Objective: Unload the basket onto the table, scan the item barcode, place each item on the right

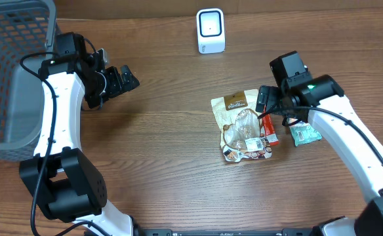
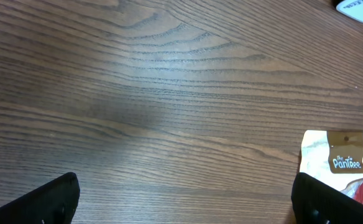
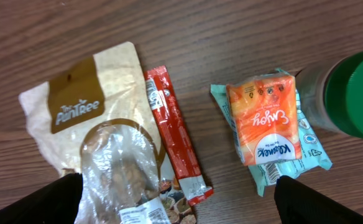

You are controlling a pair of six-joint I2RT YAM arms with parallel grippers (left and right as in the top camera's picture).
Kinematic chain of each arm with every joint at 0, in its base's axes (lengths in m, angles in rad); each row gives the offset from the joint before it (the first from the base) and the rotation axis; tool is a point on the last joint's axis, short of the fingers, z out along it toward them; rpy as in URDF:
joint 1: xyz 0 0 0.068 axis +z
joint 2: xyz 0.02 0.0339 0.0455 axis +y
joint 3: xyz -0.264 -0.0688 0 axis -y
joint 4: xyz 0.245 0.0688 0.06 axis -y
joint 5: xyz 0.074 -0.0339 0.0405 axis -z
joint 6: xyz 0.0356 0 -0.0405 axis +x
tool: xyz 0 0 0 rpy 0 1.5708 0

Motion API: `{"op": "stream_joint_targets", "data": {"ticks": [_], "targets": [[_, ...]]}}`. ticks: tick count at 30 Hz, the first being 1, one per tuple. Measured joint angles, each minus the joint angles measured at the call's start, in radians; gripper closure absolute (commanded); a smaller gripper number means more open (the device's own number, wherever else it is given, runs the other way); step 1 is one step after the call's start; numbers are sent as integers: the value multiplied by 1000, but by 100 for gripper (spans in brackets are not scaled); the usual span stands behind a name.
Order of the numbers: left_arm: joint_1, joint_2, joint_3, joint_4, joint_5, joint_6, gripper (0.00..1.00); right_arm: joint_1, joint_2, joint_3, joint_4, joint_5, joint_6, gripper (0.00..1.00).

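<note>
Both left tool [image 2: 184,200] and right tool [image 3: 178,196] gape empty; pouch [image 3: 88,102] reads "PanTree", orange box [image 3: 263,118] "Enjoy".

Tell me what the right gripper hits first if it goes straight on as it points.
Probably the red stick packet, which lies under the open right gripper beside the Pantree pouch; depth is unclear.

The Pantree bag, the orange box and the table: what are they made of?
The bag looks like matte paper-like film on top with a clear plastic window, since snacks show through and it glints. The orange box is probably glossy printed card or wrapper; it has sharp folded edges. The table is wood or wood-look laminate, going by the grain lines.
</note>
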Motion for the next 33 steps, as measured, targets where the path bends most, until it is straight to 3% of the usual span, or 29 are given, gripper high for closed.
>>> {"op": "stream_joint_targets", "data": {"ticks": [24,33], "targets": [[0,0,0,0,0,0,0,-1,-839,0,2,11,0,0],[0,0,0,0,0,0,0,-8,-1136,-96,-6,23,0,0]]}}
